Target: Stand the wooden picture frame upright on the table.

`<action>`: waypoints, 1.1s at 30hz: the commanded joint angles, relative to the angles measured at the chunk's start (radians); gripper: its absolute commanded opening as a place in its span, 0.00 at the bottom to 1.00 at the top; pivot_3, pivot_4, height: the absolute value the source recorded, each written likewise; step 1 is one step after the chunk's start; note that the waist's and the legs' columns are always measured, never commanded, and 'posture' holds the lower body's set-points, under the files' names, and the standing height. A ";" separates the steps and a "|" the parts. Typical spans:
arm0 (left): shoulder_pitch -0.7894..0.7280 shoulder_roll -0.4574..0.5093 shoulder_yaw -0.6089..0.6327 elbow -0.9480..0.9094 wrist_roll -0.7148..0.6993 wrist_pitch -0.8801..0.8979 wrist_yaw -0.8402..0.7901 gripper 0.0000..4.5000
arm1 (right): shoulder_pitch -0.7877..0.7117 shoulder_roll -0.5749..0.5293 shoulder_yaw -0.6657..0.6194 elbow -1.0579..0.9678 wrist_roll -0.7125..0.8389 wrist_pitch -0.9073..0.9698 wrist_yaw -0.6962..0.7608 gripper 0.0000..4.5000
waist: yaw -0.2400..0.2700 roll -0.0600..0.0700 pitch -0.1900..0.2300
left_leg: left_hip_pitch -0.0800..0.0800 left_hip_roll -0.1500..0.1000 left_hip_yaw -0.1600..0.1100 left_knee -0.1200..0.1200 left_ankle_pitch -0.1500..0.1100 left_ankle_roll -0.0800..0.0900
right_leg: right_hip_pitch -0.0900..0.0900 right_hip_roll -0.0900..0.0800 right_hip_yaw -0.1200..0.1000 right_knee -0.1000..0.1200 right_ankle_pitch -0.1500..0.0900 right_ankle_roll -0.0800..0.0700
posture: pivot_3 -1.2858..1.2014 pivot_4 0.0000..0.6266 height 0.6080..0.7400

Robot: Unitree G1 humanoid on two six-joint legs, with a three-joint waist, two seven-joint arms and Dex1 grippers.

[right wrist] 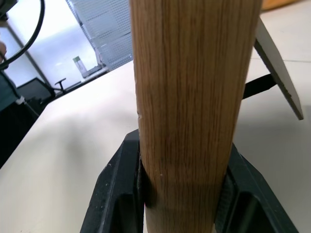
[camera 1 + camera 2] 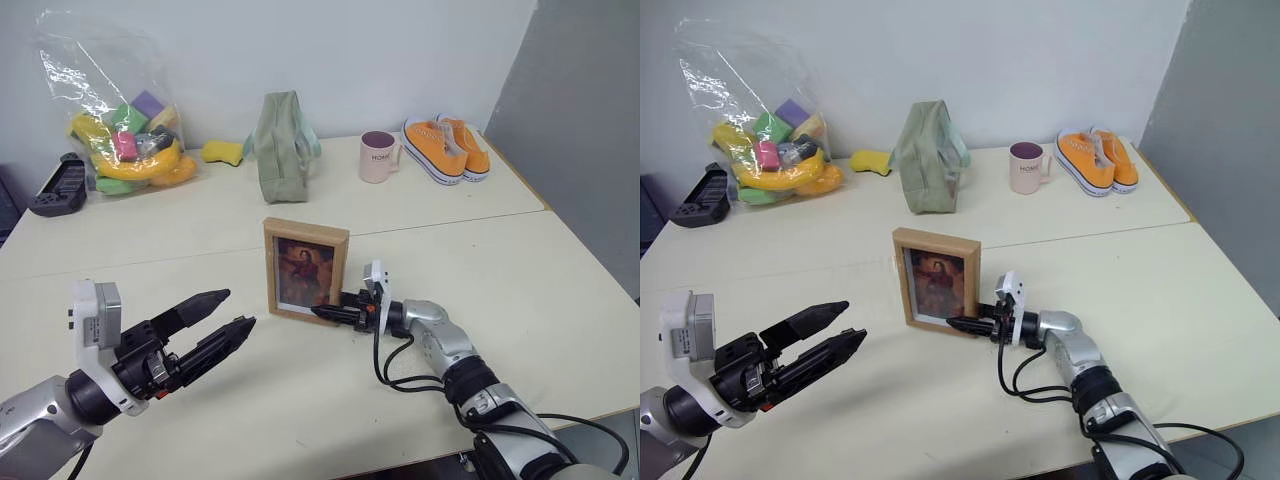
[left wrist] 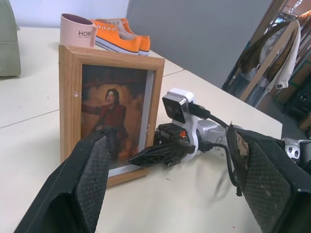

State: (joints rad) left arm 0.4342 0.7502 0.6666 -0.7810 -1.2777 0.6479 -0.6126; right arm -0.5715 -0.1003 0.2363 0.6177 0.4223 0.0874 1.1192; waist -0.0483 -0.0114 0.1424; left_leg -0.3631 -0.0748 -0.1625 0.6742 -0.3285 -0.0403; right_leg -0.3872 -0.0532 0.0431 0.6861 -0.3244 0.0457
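Here the right end effector [image 2: 322, 312] lies low and level over the surface [image 2: 540, 290], pointing to the robot's left, and its two fingers are closed on the lower right side edge of the picture frame [image 2: 306, 269]. In the right wrist view the light wood edge of the frame sits between the two black fingers, one on each face, and the fold-out stand [image 1: 277, 68] leans away from the back of the frame. The frame stands upright, its bottom edge on or very near the surface, with the dark reddish portrait facing the robot.

The left end effector [image 2: 225, 320] hangs above the surface, to the left of the frame and apart from it. It points forward and to the right, toward the frame, with its fingers spread wide and nothing between them.

Well behind the frame, at the far side of the surface, there are a green bag [image 2: 281, 146], a pink mug [image 2: 378, 156], a pair of orange shoes [image 2: 447, 148] and a clear plastic bag of toys [image 2: 115, 110].
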 commanded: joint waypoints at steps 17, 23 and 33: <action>-0.046 0.064 0.022 0.021 -0.078 -0.002 0.046 0.86 | 0.047 -0.024 -0.028 -0.141 -0.021 0.122 0.111 0.31 | 0.001 0.000 0.000 | 0.001 0.000 0.000 -0.004 0.000 0.000 | 0.000 0.000 0.000 -0.002 0.000 0.000 | 0.52 0.24 1.00; -0.068 0.071 0.012 0.038 -0.076 0.003 0.045 0.86 | 0.074 -0.039 -0.018 -0.186 -0.035 0.144 0.109 0.31 | 0.000 0.000 0.000 | 0.001 0.000 0.000 -0.007 0.000 0.000 | 0.000 0.000 0.000 -0.003 0.000 -0.001 | 0.52 0.24 1.00; -0.073 0.068 0.001 0.039 -0.073 0.012 0.040 0.86 | 0.067 -0.025 -0.033 -0.169 -0.041 0.154 0.090 0.38 | 0.000 0.000 0.000 | 0.002 0.000 0.000 -0.008 0.000 0.000 | 0.000 0.000 0.000 -0.003 0.001 -0.001 | 0.52 0.24 1.00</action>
State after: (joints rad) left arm 0.3647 0.8094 0.6652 -0.7361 -1.3370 0.6639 -0.5697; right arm -0.5001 -0.1324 0.2179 0.4636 0.3736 0.2312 1.2075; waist -0.0484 -0.0115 0.1422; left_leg -0.3613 -0.0746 -0.1626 0.6661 -0.3284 -0.0406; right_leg -0.3875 -0.0537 0.0428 0.6828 -0.3239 0.0449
